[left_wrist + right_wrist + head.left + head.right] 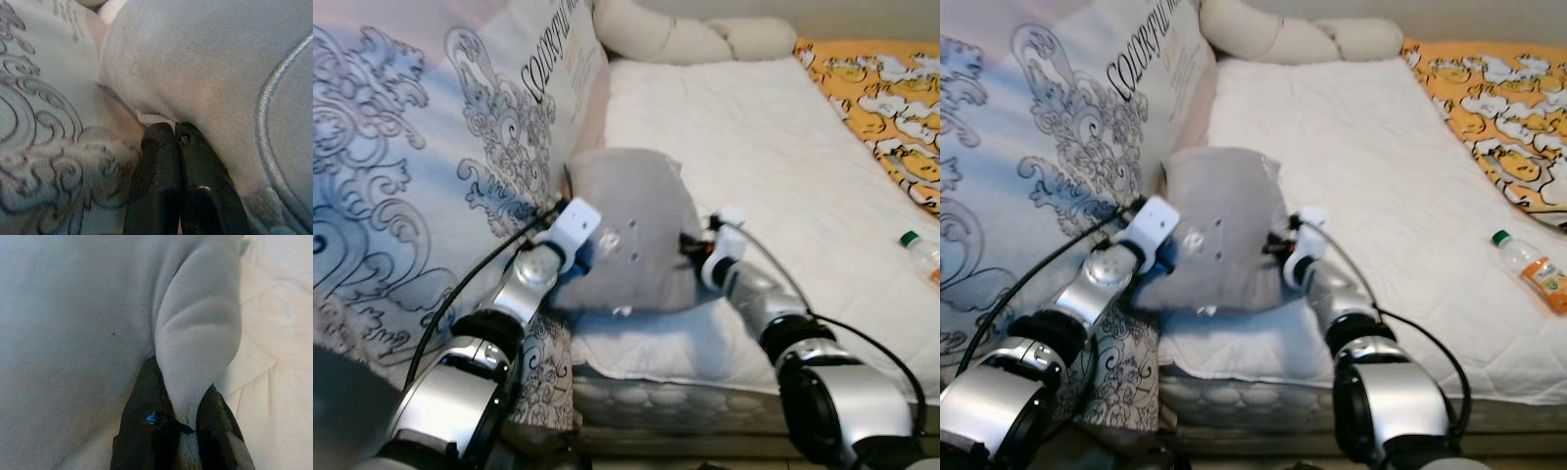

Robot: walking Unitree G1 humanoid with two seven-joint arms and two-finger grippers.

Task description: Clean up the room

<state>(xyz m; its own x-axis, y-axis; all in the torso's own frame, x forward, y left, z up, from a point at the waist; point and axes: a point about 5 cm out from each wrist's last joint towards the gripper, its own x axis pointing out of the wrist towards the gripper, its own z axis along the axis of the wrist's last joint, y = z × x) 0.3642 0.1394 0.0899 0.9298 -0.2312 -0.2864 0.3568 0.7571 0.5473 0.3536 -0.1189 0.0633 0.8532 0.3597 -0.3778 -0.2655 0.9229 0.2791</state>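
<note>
Two silver arms reach over the white bed (773, 147). The left gripper (175, 142) is pressed closed beside the grey pillow (631, 230); the right gripper (181, 396) pinches its corner. A bottle (1530, 268) lies on the bed, far from the pillow.

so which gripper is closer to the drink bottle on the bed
Right. The right gripper pinches the grey pillow's edge on the side facing the bottle, though the bottle lies well off to its right. The left gripper is on the pillow's far side, by the patterned quilt.
</note>
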